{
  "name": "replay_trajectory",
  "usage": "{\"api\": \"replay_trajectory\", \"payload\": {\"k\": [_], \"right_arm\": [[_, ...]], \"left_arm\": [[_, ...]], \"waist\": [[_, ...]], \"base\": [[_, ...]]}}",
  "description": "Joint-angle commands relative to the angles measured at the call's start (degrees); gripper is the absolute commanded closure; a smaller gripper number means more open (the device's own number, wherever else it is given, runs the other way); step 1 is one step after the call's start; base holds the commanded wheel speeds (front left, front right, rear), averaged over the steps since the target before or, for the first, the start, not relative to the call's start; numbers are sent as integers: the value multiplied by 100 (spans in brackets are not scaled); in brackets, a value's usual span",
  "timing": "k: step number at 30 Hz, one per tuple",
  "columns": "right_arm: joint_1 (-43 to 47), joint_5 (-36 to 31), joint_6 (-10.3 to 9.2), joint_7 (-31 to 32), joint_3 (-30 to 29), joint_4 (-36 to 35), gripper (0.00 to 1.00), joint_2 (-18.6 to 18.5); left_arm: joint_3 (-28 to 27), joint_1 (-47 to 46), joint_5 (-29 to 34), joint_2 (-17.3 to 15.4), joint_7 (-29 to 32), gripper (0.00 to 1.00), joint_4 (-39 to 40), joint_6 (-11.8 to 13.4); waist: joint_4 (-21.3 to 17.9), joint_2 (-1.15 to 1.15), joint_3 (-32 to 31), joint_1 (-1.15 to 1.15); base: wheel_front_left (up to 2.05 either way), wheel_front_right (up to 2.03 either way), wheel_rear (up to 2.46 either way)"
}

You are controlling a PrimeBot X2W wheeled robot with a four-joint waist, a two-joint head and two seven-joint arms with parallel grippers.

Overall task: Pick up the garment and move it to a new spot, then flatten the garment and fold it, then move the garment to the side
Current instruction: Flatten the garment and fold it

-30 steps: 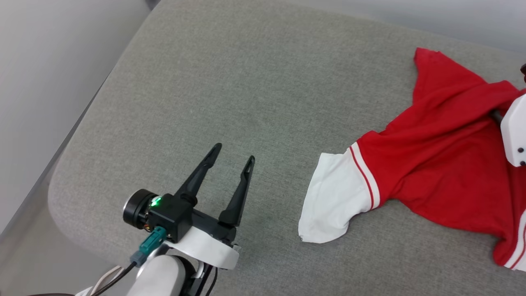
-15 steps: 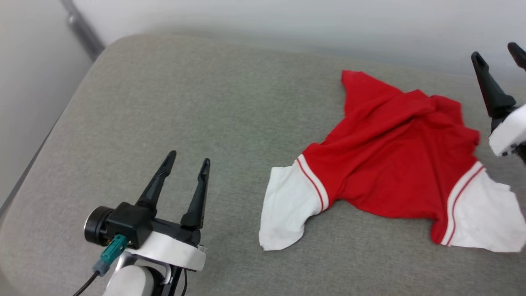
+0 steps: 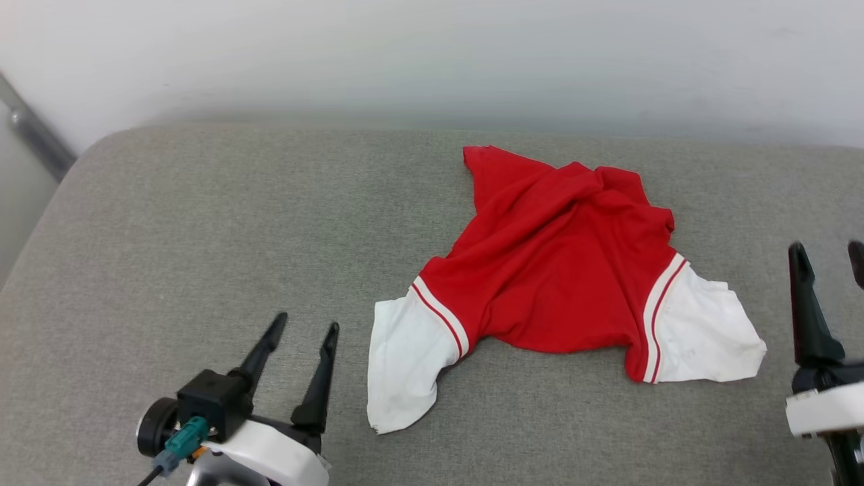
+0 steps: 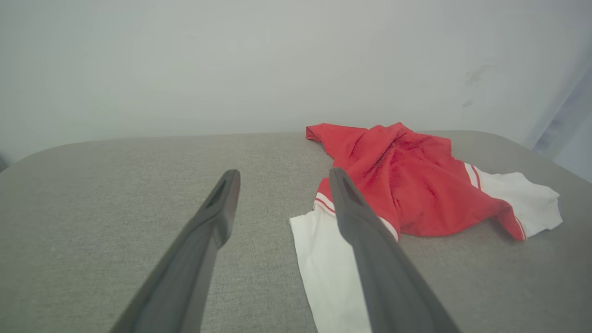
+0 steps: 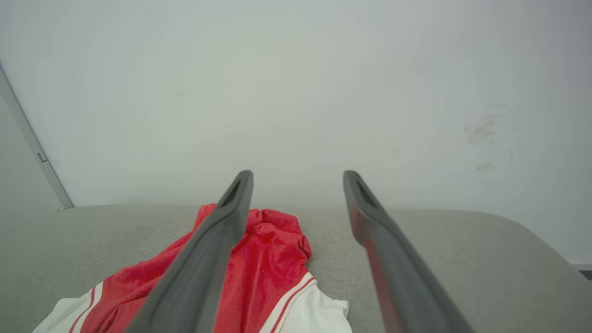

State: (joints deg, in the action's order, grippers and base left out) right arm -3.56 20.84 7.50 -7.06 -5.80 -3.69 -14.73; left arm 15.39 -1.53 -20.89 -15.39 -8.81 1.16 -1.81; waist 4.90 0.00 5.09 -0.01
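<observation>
Red against grey upholstery: finds the garment lying loose on the cushion, a little right of centre, one red corner reaching close to the far edge by the wall, body bunched into ridges, both white sleeves splayed toward the near edge. Shows no lettering or number, so probably face down or folded over on itself. Puts the left gripper toward the near edge, just beside the sleeve on that side without touching it, fingers parted all the way and holding nothing. Puts the right gripper off the other sleeve, near but apart, likewise spread and empty. Reads as early: no grip on the cloth, no flat spread, no fold. Cannot tell whether this spot is the new one or the starting one. Leaves, on that judgement, smoothing the body flat, folding, then shifting the bundle to the side.
</observation>
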Motion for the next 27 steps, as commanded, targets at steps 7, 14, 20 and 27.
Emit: {"api": "replay_trajectory", "payload": {"k": [7,14,20,27], "right_arm": [[607,-143,-3,354,-389,-823,0,336],[543,-213,-3,290,-400,-915,0,470],[393,-246,-2,252,-304,-812,0,498],[348,-367,-3,150,-199,-676,0,498]], "left_arm": [[295,189,-203,-307,1581,0,391,-17],[555,-26,-562,-633,3554,0,1172,-7],[700,-40,-836,-849,4813,0,1317,119],[623,-232,-735,-925,5049,0,1016,312]], "waist": [[-179,0,239,1],[-322,0,561,1],[-484,0,790,1],[-586,0,1034,1]], "base": [[0,0,0],[0,0,0],[0,0,0],[0,0,0]]}}
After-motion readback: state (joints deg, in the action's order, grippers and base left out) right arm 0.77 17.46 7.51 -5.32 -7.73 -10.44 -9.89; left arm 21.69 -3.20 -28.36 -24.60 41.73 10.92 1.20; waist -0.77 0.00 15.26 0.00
